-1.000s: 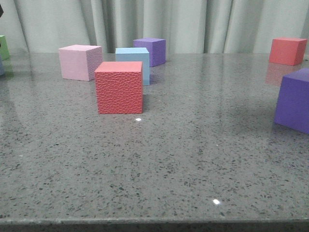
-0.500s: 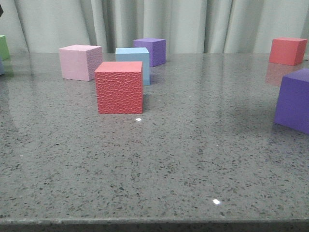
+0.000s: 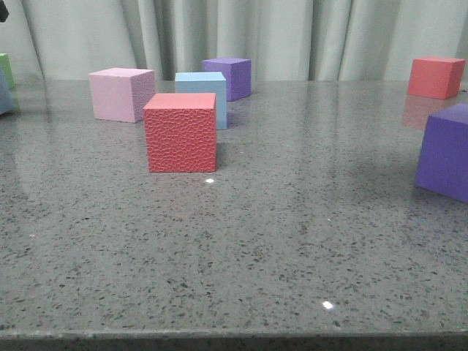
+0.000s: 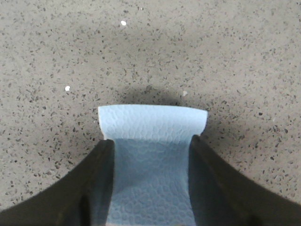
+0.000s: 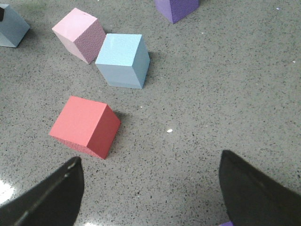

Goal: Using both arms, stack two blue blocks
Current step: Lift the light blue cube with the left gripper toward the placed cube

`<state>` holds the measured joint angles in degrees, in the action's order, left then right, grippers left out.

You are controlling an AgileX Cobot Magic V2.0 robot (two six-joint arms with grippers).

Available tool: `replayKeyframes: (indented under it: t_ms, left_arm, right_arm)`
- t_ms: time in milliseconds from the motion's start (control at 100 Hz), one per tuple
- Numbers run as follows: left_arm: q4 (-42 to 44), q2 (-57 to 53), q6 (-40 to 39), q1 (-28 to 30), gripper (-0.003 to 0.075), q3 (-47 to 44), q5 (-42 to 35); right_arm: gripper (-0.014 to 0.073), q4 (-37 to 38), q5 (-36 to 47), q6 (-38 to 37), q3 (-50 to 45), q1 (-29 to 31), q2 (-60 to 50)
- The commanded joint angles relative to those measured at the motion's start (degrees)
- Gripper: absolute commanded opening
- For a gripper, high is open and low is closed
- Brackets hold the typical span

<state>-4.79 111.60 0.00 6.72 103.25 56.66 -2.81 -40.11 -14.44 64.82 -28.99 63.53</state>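
Note:
One pale blue block (image 3: 203, 93) stands on the table behind a red cube (image 3: 180, 131); it also shows in the right wrist view (image 5: 123, 60). My left gripper (image 4: 151, 148) is shut on the second blue block (image 4: 153, 125), its black fingers (image 4: 96, 183) pressed on two opposite sides. That block shows only as a sliver at the far left edge of the front view (image 3: 4, 93) and in a corner of the right wrist view (image 5: 11, 27). My right gripper (image 5: 150, 162) is open and empty above bare table, nearer than the red cube (image 5: 85, 126).
A pink cube (image 3: 121, 93) and a purple cube (image 3: 230, 77) stand beside the free blue block. Another red cube (image 3: 435, 77) is at the far right, a large purple cube (image 3: 444, 150) at the right edge, and a green cube (image 3: 5, 71) at the left edge.
The held blue block at the left edge of the front view has shifted slightly right and further into view. The other cubes have not moved.

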Motion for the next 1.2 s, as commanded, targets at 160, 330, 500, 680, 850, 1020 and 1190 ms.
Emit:
replayKeyframes:
  t_ms: [160,330,500,680,850,1020,1190]
  left_arm:
    - [-1.1,-2.5,-1.2,0.0,0.0123,5.8,5.5]
    - [-1.1,-2.5,-3.9,-0.8,0.0123,14.2,10.5]
    - [-1.0,-2.5,-7.2,-5.0,0.0123,22.4,15.1]
    - [-0.9,-2.5,-12.4,-12.0,0.0123,26.5,15.3]
    - [-0.9,-2.5,-17.4,-18.5,0.0123,27.1,15.3]
    - [-0.5,-2.4,-23.0,-24.2,0.0123,27.1,15.0]
    - [1.8,-1.9,-28.1,-29.2,0.0123,27.1,14.8]
  right_arm:
    - [0.0588,0.0,3.7,0.7,1.4,-0.1,-1.4]
    - [0.0588,0.0,3.7,0.7,1.4,-0.1,-1.4]
    - [0.0588,0.0,3.8,0.7,1.4,-0.1,-1.4]
    - [0.0588,0.0,3.9,0.7,1.4,-0.1,-1.4]
    - [0.0588,0.0,3.9,0.7,1.4,-0.1,-1.4]
    - [0.0588,0.0,4.0,0.7,1.4,-0.1,-1.4]
    - [0.0588,0.0,4.0,0.7,1.4,-0.1,-1.4]
